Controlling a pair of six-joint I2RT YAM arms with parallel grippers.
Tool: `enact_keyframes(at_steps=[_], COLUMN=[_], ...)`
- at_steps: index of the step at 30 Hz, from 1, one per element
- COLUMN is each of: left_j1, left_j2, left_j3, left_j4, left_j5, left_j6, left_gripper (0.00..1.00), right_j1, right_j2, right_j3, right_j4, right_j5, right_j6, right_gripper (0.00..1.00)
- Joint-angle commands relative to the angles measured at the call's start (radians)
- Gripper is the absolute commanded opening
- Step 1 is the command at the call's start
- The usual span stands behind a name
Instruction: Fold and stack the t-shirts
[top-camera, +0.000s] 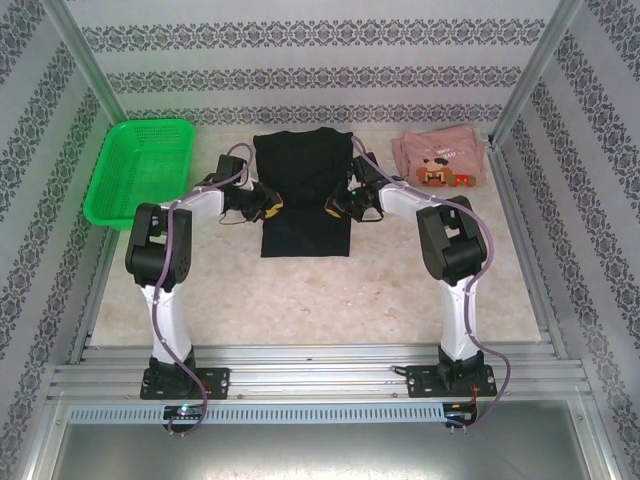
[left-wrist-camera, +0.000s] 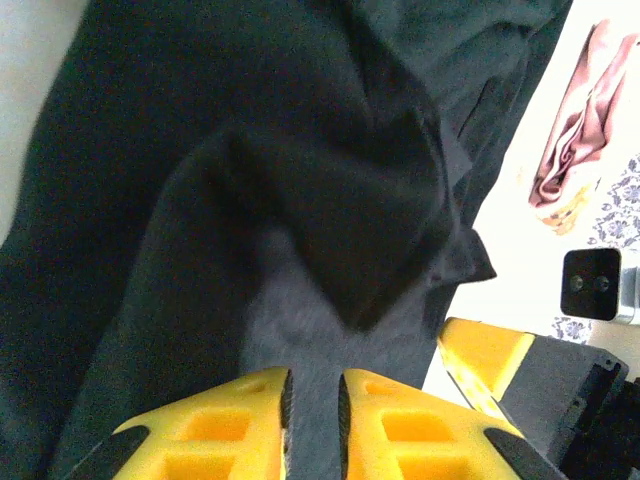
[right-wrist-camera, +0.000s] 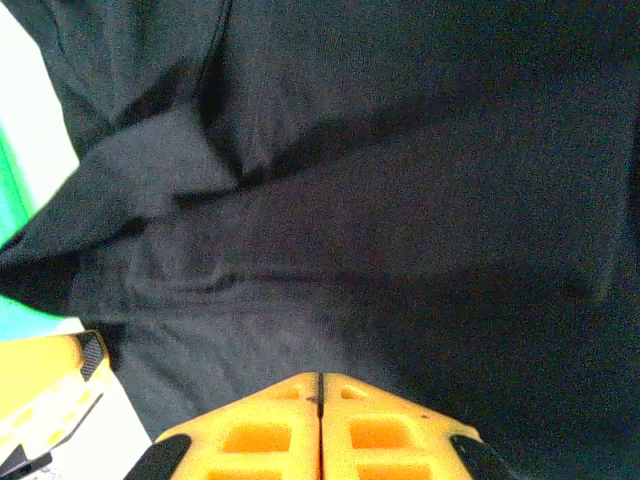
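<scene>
Overhead, pink shirt (top-camera: 437, 160) and green basket (top-camera: 140, 170) flank the black shirt (top-camera: 305, 190); close up, left gripper (left-wrist-camera: 313, 380) and right gripper (right-wrist-camera: 320, 380) are over its cloth.

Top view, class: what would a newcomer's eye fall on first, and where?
The black t-shirt lies mid-table, the left gripper and right gripper over its sides. A bright green basket sits far left; a pink t-shirt with a cartoon print lies far right.

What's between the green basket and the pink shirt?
In the top view, the black t-shirt lies between them, with the left gripper and right gripper at its edges.
</scene>
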Motion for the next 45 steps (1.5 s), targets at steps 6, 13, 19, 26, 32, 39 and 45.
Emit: enact_keyframes(at_steps=[6,13,19,26,32,39,45], left_j1=[-0.006,0.007,0.029,0.049,0.055,0.028,-0.013], left_j2=[0.141,0.173,0.166,0.008,-0.273,-0.524,-0.662], left_j3=[0.147,0.241,0.315,0.243,0.025,-0.260,-0.403], left_j4=[0.110,0.138,0.168,0.215,0.072,-0.007,-0.108], left_j5=[-0.010,-0.036,-0.046,-0.039,-0.076,-0.116,-0.133], left_j6=[-0.059,-0.083,-0.123,-0.111,0.025,0.117,0.184], left_gripper=[0.20,0.24,0.34,0.49,0.58,0.58,0.63], right_j1=[-0.038,-0.071,-0.078,-0.084,-0.069,-0.011,-0.014], right_j2=[0.132,0.213,0.279,0.265,0.064,-0.101,-0.005], right_j3=[0.141,0.222,0.394,0.554,0.482,0.031,-0.062], right_j4=[0.039,0.206,0.294,0.299,-0.028,0.099,0.306], right_j5=[-0.011,0.001,0.026,-0.009,-0.004,-0.036,-0.064], right_j6=[0.044,0.149,0.208,0.188,0.017,0.021,0.134], right_gripper=[0.10,0.16,0.27,0.34,0.29,0.18,0.13])
